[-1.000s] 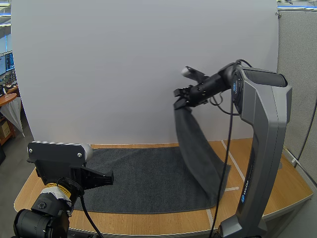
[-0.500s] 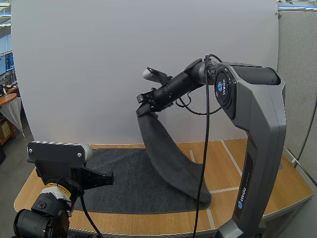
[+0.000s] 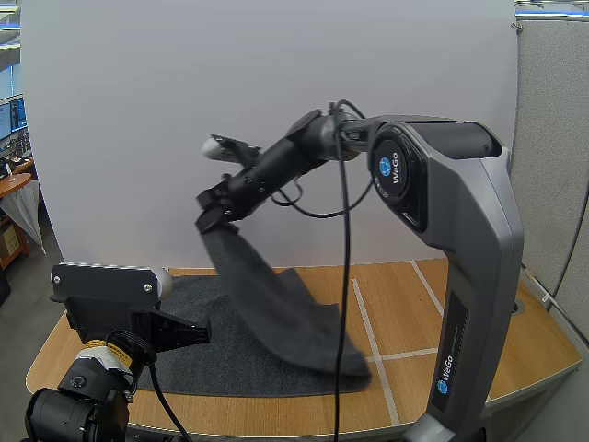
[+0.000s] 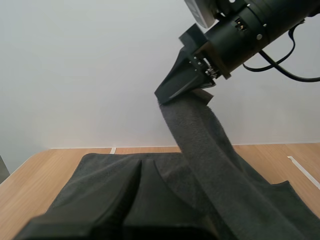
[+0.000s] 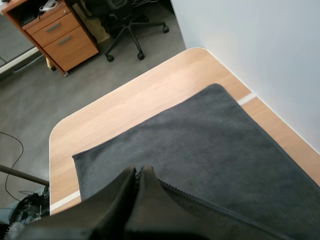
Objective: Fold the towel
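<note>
My right claw [image 3: 208, 212] pinches the lifted edge of the dark grey fleecy towel [image 3: 276, 318] mid-fold; next, lay it down leftward.

The towel [image 3: 276, 318] is dark grey cloth, matt all over, with a short rough nap and a stitched hem. The table [image 3: 479, 322] under it is pale wood, smooth with a soft sheen. The right arm [image 3: 479, 239] has a smooth, faintly glossy grey shell. The right gripper [image 3: 206, 217] pinching the cloth and the left gripper [image 3: 202, 332] look matt black.
</note>
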`<state>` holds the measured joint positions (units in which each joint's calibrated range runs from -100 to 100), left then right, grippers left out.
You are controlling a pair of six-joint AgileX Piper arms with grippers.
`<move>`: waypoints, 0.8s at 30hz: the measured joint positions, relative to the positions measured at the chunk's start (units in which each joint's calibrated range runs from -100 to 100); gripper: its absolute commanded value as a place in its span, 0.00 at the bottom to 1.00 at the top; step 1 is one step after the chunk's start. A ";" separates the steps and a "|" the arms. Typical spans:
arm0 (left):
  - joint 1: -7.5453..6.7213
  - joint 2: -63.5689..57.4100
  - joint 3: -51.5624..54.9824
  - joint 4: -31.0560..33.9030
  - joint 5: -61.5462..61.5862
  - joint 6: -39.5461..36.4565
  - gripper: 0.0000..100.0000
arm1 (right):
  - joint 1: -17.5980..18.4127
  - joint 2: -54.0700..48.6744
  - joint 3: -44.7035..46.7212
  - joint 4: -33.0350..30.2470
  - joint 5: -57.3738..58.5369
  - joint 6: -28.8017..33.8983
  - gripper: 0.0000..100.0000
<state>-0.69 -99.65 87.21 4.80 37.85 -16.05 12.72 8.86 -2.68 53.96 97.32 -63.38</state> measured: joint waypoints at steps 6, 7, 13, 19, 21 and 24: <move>0.00 0.00 0.00 0.00 0.00 0.00 0.00 | 3.16 0.00 -0.02 -1.01 -6.08 -0.12 0.00; 0.00 0.00 0.00 0.00 0.00 0.00 0.00 | 3.39 0.00 -0.02 -1.01 -7.12 -0.12 0.00; 0.00 0.00 0.00 0.00 0.00 0.00 0.00 | 3.90 1.21 -0.02 -1.01 -12.24 -0.12 0.00; 0.00 0.00 0.00 0.00 0.00 0.00 0.00 | 3.89 4.20 -0.02 -1.01 -14.17 0.49 0.00; 0.00 0.00 0.00 0.00 0.00 0.00 0.00 | 3.92 5.01 -0.02 -1.01 -15.27 0.64 0.00; 0.00 0.00 0.00 0.00 0.00 0.00 0.00 | 3.92 5.59 -0.02 -1.01 -16.57 0.74 0.00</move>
<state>-0.69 -99.65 87.21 4.80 37.85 -16.05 16.64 14.45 -2.71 52.95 80.76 -62.65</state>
